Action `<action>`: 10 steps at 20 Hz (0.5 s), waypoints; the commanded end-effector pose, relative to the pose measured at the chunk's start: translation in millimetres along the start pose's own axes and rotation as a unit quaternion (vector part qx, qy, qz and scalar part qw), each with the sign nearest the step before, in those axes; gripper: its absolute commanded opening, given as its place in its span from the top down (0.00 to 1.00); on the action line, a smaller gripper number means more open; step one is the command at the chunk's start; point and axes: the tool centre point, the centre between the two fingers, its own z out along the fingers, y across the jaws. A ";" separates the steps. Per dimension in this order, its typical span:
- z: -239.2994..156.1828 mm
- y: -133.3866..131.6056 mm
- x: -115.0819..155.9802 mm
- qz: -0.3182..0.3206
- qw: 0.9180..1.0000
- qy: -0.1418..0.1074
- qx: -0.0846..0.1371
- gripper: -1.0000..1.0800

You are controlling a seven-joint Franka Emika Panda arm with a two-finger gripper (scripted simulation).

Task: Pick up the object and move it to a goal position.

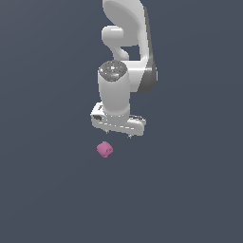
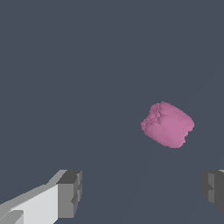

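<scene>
The object [image 1: 105, 149] is a small pink-magenta lumpy block on the plain dark grey surface, below the gripper and slightly toward the exterior view's left. My white gripper [image 1: 120, 133] points down above it and is open and empty. In the wrist view the object [image 2: 168, 124] lies apart from the gripper [image 2: 142, 192], outside the wide gap between the two grey fingertips [image 2: 70, 192]. Nothing touches the object.
The white arm [image 1: 128, 42] rises behind the gripper toward the top of the exterior view. Only uniform dark grey ground [image 1: 190, 190] surrounds the object. No goal marker shows.
</scene>
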 end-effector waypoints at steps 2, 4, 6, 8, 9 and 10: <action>15.0 14.0 6.4 0.058 0.998 -0.001 -0.002 0.04; 24.0 22.6 10.1 0.093 0.996 0.000 -0.004 0.04; 32.8 31.3 13.4 0.127 0.992 0.000 -0.006 0.04; 40.7 39.2 16.3 0.157 0.987 0.000 -0.008 0.04; 44.3 42.9 17.5 0.171 0.985 0.001 -0.009 0.04; 47.7 46.3 18.6 0.184 0.983 0.001 -0.010 0.04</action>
